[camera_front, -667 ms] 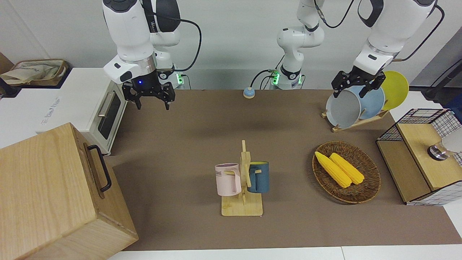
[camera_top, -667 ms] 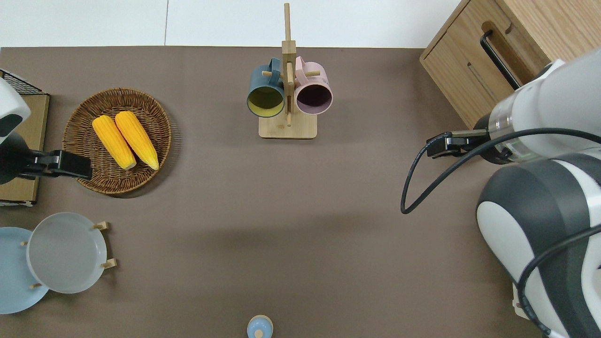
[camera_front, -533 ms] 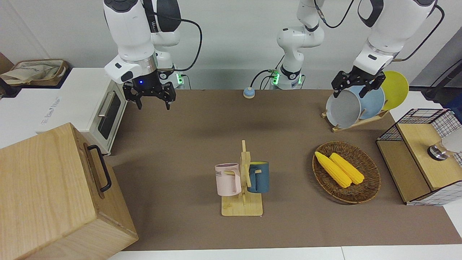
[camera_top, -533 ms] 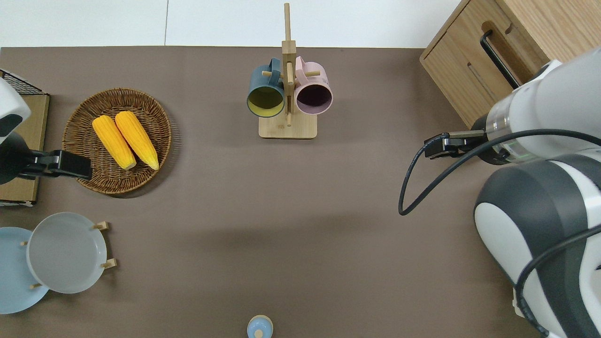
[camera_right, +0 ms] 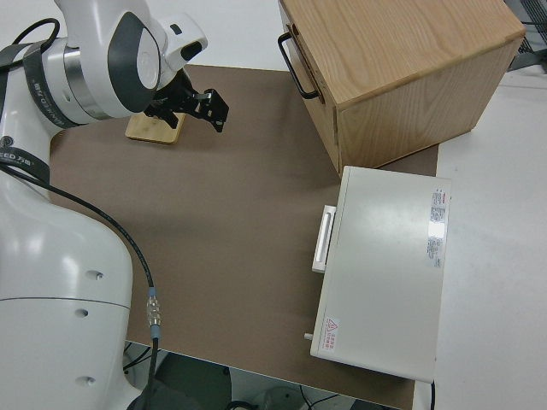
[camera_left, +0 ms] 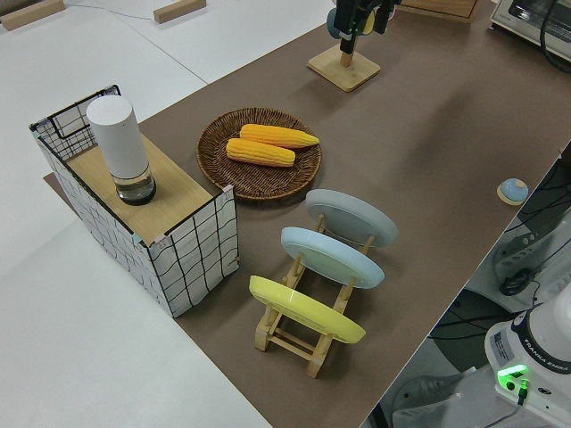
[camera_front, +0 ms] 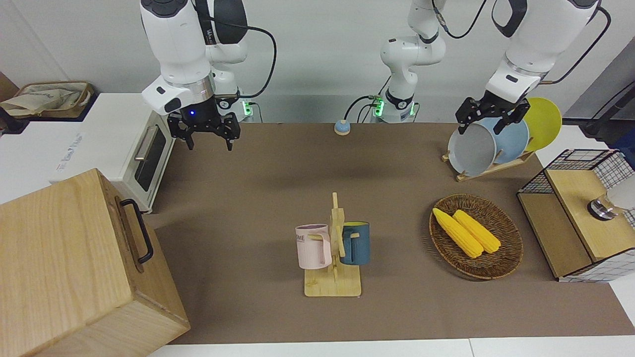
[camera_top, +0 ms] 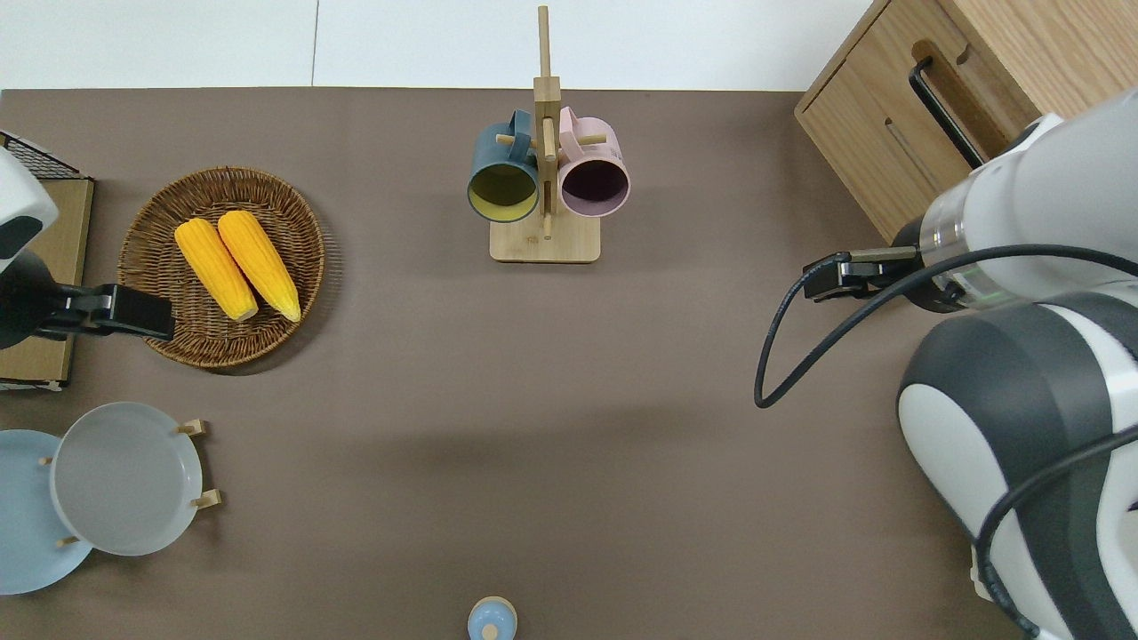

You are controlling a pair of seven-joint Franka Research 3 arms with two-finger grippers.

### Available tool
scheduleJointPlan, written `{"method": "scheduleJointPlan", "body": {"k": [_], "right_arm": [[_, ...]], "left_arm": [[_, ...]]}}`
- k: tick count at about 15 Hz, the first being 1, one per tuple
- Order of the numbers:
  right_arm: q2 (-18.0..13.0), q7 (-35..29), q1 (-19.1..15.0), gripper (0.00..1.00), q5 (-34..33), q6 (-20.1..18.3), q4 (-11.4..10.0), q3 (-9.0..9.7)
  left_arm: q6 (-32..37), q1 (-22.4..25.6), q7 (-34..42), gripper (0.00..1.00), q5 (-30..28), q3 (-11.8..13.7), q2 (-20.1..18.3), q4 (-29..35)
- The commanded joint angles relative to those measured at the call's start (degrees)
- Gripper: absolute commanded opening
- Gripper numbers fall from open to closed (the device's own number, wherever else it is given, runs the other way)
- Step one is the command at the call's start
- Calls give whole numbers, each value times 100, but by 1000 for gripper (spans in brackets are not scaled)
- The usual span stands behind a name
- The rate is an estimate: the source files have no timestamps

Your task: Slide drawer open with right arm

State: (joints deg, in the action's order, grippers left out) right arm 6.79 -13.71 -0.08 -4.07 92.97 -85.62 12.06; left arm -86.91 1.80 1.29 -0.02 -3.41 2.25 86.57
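Note:
The drawer (camera_front: 130, 233) sits shut in the front of a big pale wooden box (camera_front: 64, 263) at the right arm's end of the table. Its black bar handle (camera_front: 138, 229) also shows in the overhead view (camera_top: 944, 108) and in the right side view (camera_right: 297, 61). My right gripper (camera_front: 210, 145), with a blue light above it, hangs open and empty in the air. It is over the bare mat near the box's corner, apart from the handle, and it shows in the right side view (camera_right: 201, 107). My left arm is parked, its gripper (camera_front: 491, 121) open.
A white toaster oven (camera_front: 141, 158) stands beside the box, nearer to the robots. A mug rack (camera_front: 333, 248) holds a pink and a blue mug mid-table. Toward the left arm's end are a corn basket (camera_front: 506, 258), a plate rack (camera_front: 488, 166) and a wire-mesh cabinet (camera_front: 580, 213).
My right gripper has shifted only slightly over the mat. Nothing else has moved, and the drawer is still shut.

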Motion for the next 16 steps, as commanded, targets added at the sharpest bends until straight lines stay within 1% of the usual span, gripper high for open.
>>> {"method": "scheduleJointPlan", "body": {"k": [1, 6, 8, 10, 12, 14, 16], "right_arm": [[33, 167, -97, 990, 46, -156, 98, 25], [33, 158, -80, 990, -103, -138, 116, -1], [42, 158, -36, 990, -418, -130, 133, 7], [42, 166, 78, 990, -1058, -112, 116, 51], [60, 158, 359, 990, -1683, -103, 107, 51], [182, 131, 526, 990, -2166, -77, 107, 51], [235, 131, 737, 990, -2868, -94, 72, 51]], "left_arm": [[113, 22, 56, 993, 98, -37, 65, -140], [113, 22, 56, 993, 98, -37, 65, -149], [113, 22, 56, 993, 98, -37, 65, -149], [113, 22, 56, 993, 98, -37, 65, -140], [113, 22, 56, 993, 98, -37, 65, -149], [113, 22, 56, 993, 98, -37, 65, -140], [113, 22, 56, 993, 98, -37, 65, -149]]}}
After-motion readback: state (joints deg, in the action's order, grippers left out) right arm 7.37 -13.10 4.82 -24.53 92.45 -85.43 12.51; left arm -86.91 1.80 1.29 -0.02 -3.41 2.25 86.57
